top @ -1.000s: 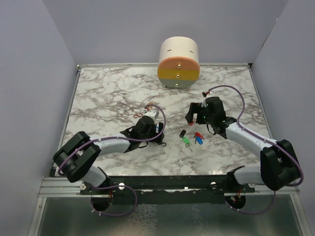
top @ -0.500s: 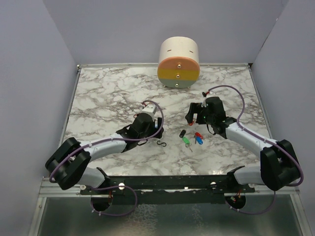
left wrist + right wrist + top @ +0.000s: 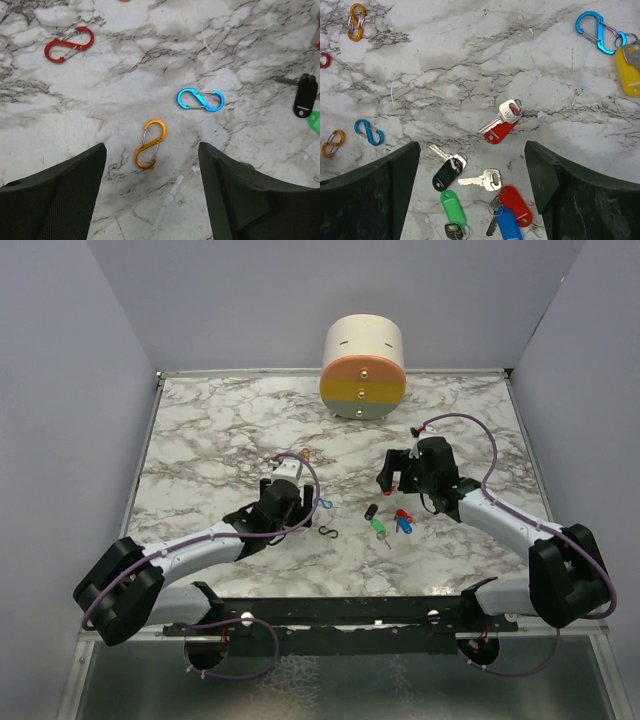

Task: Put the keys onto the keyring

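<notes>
Left pincer (image 3: 151,167): fingers apart, empty, hanging right over the orange clip (image 3: 150,144).
Right pincer (image 3: 471,150): fingers apart, empty, above the keys (image 3: 485,192).
Keys: loose cluster on the tabletop (image 3: 445,65), right of centre. The yellow key (image 3: 627,70) lies apart from it, touching a blue clip (image 3: 597,32).
Step, by my reading: pick up the orange clip.
Doing it well: descend square, straddle its narrow waist, pinch gently. A flat clip may skid on marble.
</notes>
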Tool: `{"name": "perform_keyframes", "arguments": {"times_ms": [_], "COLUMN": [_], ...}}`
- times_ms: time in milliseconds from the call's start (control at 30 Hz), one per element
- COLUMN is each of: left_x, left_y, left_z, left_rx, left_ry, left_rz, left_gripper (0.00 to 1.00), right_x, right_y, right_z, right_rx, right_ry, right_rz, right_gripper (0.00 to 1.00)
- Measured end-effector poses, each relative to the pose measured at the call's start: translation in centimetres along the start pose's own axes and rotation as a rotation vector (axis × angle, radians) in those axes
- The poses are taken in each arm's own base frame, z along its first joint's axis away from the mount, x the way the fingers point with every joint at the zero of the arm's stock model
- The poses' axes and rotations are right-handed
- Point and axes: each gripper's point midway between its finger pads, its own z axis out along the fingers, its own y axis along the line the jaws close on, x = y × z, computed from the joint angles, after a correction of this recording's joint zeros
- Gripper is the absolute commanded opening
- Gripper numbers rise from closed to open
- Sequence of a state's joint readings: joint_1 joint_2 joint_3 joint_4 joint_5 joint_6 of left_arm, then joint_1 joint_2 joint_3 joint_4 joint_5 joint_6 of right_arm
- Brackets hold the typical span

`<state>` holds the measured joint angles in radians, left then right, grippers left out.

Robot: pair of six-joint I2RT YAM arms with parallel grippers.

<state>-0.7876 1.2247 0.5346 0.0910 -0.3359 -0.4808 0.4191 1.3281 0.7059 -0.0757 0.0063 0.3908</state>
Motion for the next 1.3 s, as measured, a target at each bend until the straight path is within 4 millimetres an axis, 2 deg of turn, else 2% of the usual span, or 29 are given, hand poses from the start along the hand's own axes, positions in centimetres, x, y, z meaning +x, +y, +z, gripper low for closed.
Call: {"name": "perform_keyframes", "arguments": {"times_ms": [133, 267, 667, 1033, 1300], "left_x": [1.8, 2.6, 4.1, 5.0, 4.9], "left_y": [1.1, 1.4, 1.7, 1.8, 1.0], "left_z": [0.2, 0.3, 1.2, 1.9, 2.6], "left_rx": [-0.034, -0.044, -0.058, -0.060, -0.023], "left_ry": [0.041, 0.060, 0.093, 0.110, 0.099], "left_rz": [0.017, 0.025, 0.040, 0.054, 0.050], "left_gripper": [0.74, 0.74, 0.66, 0.64, 0.63], "right_x": [0.0, 0.0, 0.0, 0.0, 0.0], "right_y": [0.0, 0.0, 0.0, 0.0, 0.0], "right_z": [0.0, 0.0, 0.0, 0.0, 0.0], "right_rx": [0.000, 0.000, 0.001, 0.001, 0.001], "right_ry": [0.000, 0.001, 0.002, 0.002, 0.002], "right_rz": [-0.002, -0.002, -0.003, -0.003, -0.003], "right_gripper": [0.87, 0.87, 0.87, 0.87, 0.87]}}
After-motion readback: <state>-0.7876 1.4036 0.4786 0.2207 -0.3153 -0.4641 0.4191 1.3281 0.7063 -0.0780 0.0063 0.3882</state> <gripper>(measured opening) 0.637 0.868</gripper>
